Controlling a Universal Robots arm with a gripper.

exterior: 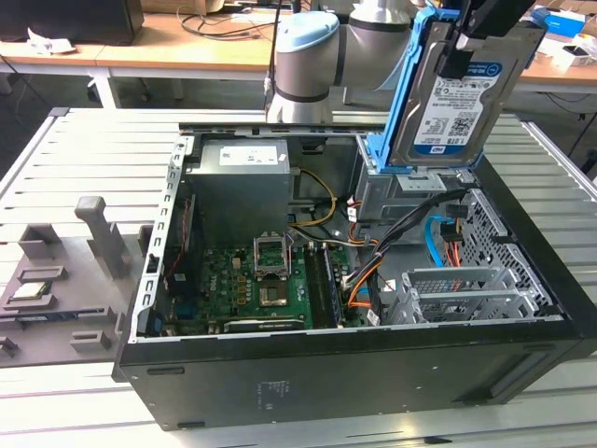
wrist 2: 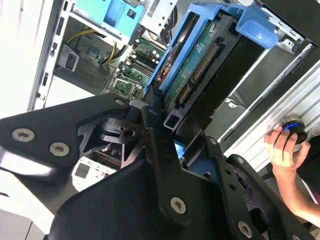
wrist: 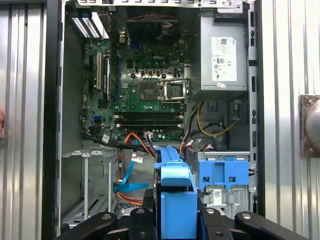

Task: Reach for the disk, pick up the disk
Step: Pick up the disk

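1. In the exterior view the gripper (exterior: 464, 42) is clenched on the disk (exterior: 457, 98), holding it in the air above the far right part of the open computer case (exterior: 326, 373). The drive is tilted, its white-and-blue label facing the camera and its blue bracket (exterior: 396, 93) running down the edge on the exterior view's left.
2. That view also shows the robot arm (exterior: 308, 56) behind the case, the grey power supply (exterior: 244, 187) at the far left inside, the green motherboard (exterior: 256, 285) nearer, and the empty metal drive cage (exterior: 466, 289) on the exterior view's right.
3. A grey fixture tray (exterior: 56, 280) lies on the slatted table (exterior: 93, 140), left of the case.
4. The second wrist view shows the drive's underside: the green circuit board (wrist 2: 200, 60) framed by the bracket (wrist 2: 170, 65), with the black fingers (wrist 2: 165, 150) closed on its end. A person's hand (wrist 2: 282, 147) rests on a round knob (wrist 2: 294, 129) at the table edge.
5. The first wrist view looks straight down into the case, with the bracket's edge (wrist: 175, 195) nearest the camera and a second blue bracket (wrist: 222, 170) seated in its bay beside it.
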